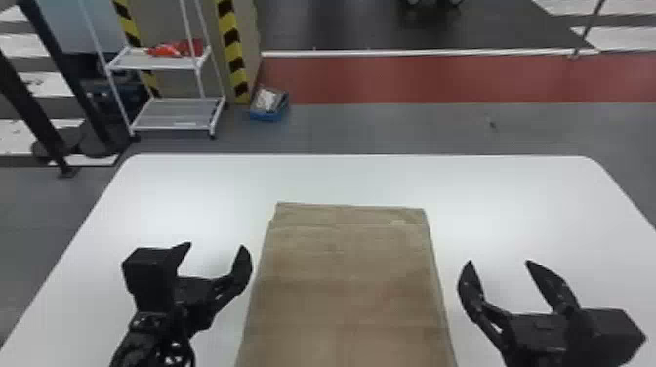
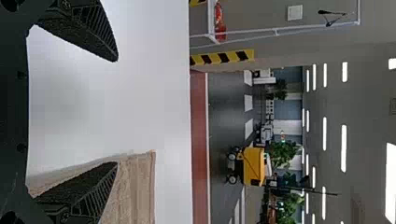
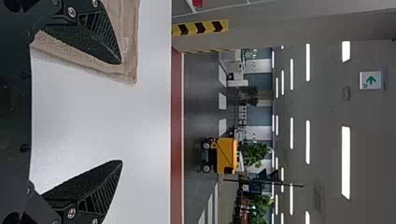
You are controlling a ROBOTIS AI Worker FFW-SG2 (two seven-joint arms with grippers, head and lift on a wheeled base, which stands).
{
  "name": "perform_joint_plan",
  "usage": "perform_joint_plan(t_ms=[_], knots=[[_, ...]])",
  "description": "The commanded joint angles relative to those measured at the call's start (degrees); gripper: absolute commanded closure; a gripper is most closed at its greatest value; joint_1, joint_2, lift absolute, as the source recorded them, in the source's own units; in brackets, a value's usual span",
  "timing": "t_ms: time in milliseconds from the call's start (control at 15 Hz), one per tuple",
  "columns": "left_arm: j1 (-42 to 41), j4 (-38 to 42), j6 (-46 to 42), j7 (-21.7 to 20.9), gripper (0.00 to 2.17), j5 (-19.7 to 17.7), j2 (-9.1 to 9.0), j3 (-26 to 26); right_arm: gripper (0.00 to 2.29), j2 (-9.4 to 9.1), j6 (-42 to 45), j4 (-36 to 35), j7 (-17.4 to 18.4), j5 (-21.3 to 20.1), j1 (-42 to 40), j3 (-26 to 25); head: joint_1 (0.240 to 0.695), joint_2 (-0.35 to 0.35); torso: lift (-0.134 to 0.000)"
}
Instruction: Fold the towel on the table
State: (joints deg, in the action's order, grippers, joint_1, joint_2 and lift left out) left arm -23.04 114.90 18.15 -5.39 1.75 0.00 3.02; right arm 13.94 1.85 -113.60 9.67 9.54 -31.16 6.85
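The tan towel [image 1: 344, 293] lies flat on the white bench [image 1: 507, 195], its far edge near mid-surface, its length running toward six o'clock in the head view; the left gripper [image 1: 217, 246] stands at nine o'clock from it, fingers spread apart; the right gripper [image 1: 499, 262] stands at three o'clock, fingers likewise apart; a white cart [image 1: 171, 126] occupies eleven o'clock, beyond the bench.

Towel's [image 1: 346, 283] near end runs out of view

The head view's bottom edge cuts off the towel, the table's [image 1: 341, 178] near side and the rear of the right gripper [image 1: 499, 262]; its top edge crops a dark wheeled object [image 1: 432, 4]. The red items [image 1: 178, 49] on the cart [image 1: 171, 62] and the blue box's [image 1: 267, 116] contents are too blurred to tell. In each wrist view, a finger hides some towel.
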Motion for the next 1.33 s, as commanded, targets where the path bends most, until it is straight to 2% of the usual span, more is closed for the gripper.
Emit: perform_joint_plan(t_ms=[0,67,467,733,933,1067,1200,1267], knots=[[4.8,-1.4,5.0,-1.1,0.09,1.1,-0.15,-2.0,0.13,0.04,-0.1,0.4,0.0,0.0,0.2,0.0,0.695,0.023,-0.119],[7.3,-2.9,7.7,-1.6,0.09,0.8,-0.15,-2.8,0.13,0.04,-0.1,0.5,0.0,0.0,0.2,0.0,0.695,0.014,-0.119],[19.5,-14.7,10.5,-4.2,0.16,2.7,-0.15,-5.1,0.13,0.39,-1.1,0.9,0.0,0.4,1.3,0.0,0.695,-0.043,-0.119],[22.1,-20.4,10.5,-4.5,0.31,2.7,-0.15,-4.7,0.13,0.48,-1.3,1.9,0.0,0.5,2.0,0.0,0.695,-0.052,-0.119],[22.8,-21.8,10.3,-5.0,0.33,2.8,-0.15,-4.4,0.13,0.57,-1.1,2.9,0.0,1.2,2.8,0.3,0.695,-0.049,-0.119],[23.0,-21.9,10.3,-5.8,0.52,3.3,-0.15,-4.3,0.13,0.48,-1.1,3.0,0.0,1.2,2.9,0.3,0.695,-0.049,-0.119],[22.9,-21.9,10.3,-6.8,0.61,3.3,-0.15,-4.3,0.13,0.48,-1.1,3.4,0.0,1.2,3.0,0.3,0.695,-0.050,-0.119],[22.8,-21.9,10.5,-7.5,0.89,3.0,-0.15,-4.0,0.13,0.48,-1.1,3.5,0.0,1.2,3.0,0.3,0.695,-0.051,-0.119]])
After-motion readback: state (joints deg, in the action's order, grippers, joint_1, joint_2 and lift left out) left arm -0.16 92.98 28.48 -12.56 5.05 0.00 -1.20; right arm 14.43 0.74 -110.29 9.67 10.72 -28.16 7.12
